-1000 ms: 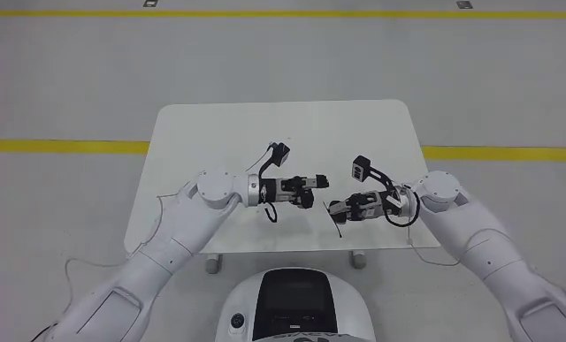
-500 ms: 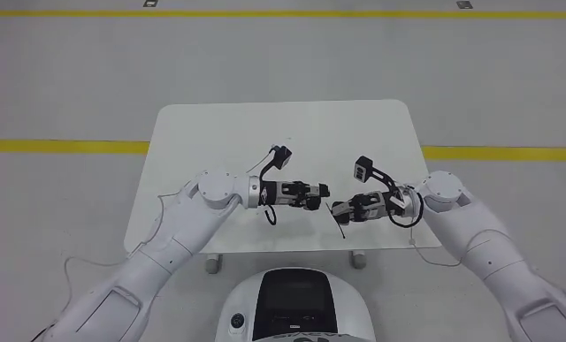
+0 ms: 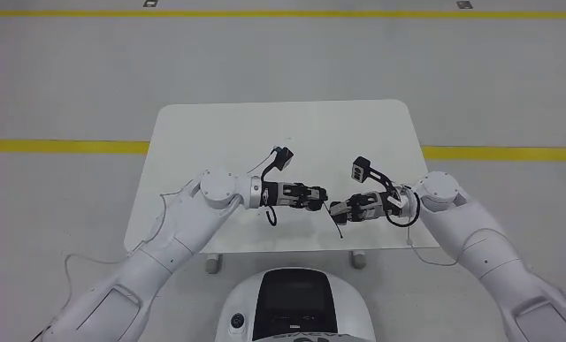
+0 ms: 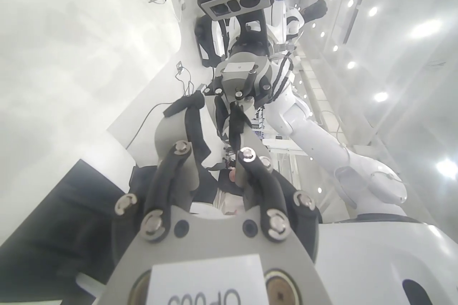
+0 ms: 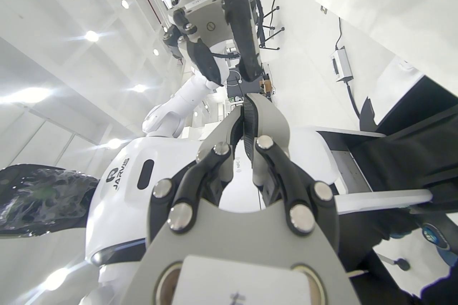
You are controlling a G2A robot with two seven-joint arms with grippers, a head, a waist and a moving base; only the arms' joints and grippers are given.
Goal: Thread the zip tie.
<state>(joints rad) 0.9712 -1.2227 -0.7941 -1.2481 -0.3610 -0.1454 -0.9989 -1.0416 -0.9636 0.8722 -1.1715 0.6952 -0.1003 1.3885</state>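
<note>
Left end effector [image 3: 316,201] hovers above the surface [image 3: 221,139], only slightly open and gripping nothing. Just to its right, the right end effector [image 3: 340,209] is clamped on the zip tie [image 3: 340,227], whose tail dangles toward the near edge. Risk: the thin tail flexes and misses the handover, or it slips out and drops.

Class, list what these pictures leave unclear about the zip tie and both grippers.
- Top view: the zip tie is a thin line, too small to show its head or slot.
- Right wrist view: the right gripper hides the part that its shut jaws pinch.
- Whether the tie touches the left gripper: too small from above, foreshortened in the wrist views.
</note>
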